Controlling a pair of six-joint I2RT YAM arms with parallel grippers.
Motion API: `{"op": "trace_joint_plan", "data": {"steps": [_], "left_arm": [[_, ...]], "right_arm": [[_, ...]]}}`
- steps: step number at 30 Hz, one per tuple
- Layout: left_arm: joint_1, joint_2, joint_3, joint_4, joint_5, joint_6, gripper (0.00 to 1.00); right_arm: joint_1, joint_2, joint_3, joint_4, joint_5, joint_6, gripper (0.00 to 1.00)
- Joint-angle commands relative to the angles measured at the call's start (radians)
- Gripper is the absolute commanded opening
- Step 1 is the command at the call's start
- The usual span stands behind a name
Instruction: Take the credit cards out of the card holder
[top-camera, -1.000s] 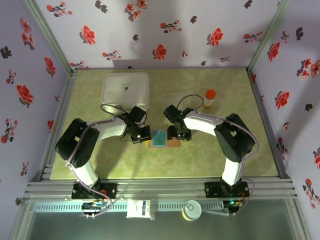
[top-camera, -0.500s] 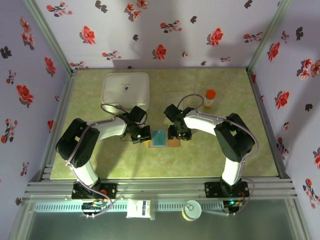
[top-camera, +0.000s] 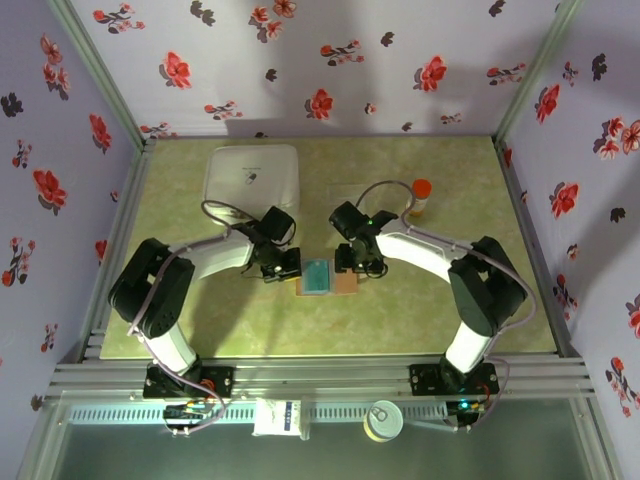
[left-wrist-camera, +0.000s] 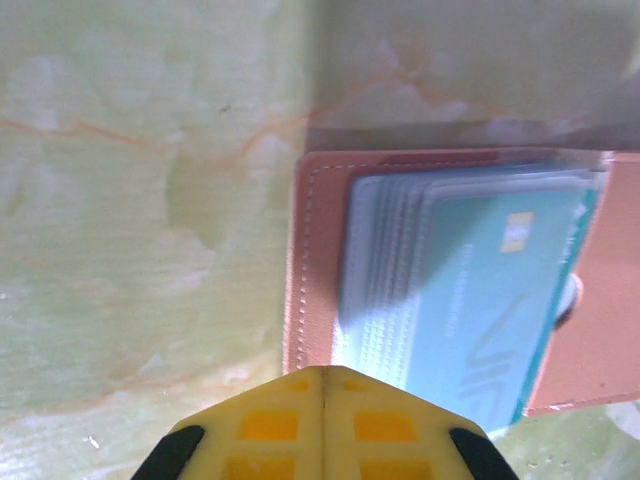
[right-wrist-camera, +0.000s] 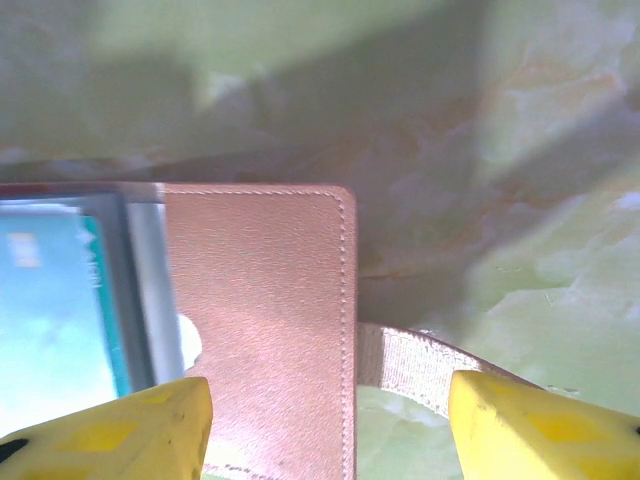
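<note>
The card holder (top-camera: 343, 284) lies open on the table between my two grippers, reddish-brown leather with a stack of teal and blue credit cards (top-camera: 316, 276) on its middle. In the left wrist view the credit cards (left-wrist-camera: 480, 290) fan across the card holder (left-wrist-camera: 315, 260), the top one teal with a small yellow patch. My left gripper (left-wrist-camera: 322, 378) is shut, its tip over the holder's near left edge. My right gripper (right-wrist-camera: 325, 430) is open and straddles the holder's right flap (right-wrist-camera: 260, 300) and an elastic strap (right-wrist-camera: 410, 365).
A white square box (top-camera: 252, 180) stands at the back left, close behind my left arm. A small orange-capped bottle (top-camera: 420, 197) stands at the back right. The green table (top-camera: 450, 310) is walled in by flowered panels on three sides.
The right arm's elbow has swung outward to the right while its gripper stays over the holder's right flap, jaws slightly narrower. The left gripper has barely shifted.
</note>
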Motion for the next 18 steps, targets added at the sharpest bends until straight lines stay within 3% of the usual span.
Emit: {"op": "trace_joint_plan", "data": {"steps": [1, 12, 18], "left_arm": [[-0.003, -0.053, 0.031, -0.046, -0.009, 0.014, 0.02], [-0.049, -0.003, 0.059, -0.024, 0.008, -0.003, 0.00], [-0.054, 0.024, 0.056, 0.001, 0.023, -0.001, 0.00]], "right_arm": [[0.011, -0.046, 0.025, -0.031, -0.001, 0.001, 0.64], [0.011, -0.029, -0.032, 0.177, -0.191, 0.022, 0.56], [0.011, 0.010, -0.070, 0.288, -0.272, 0.036, 0.42]]}}
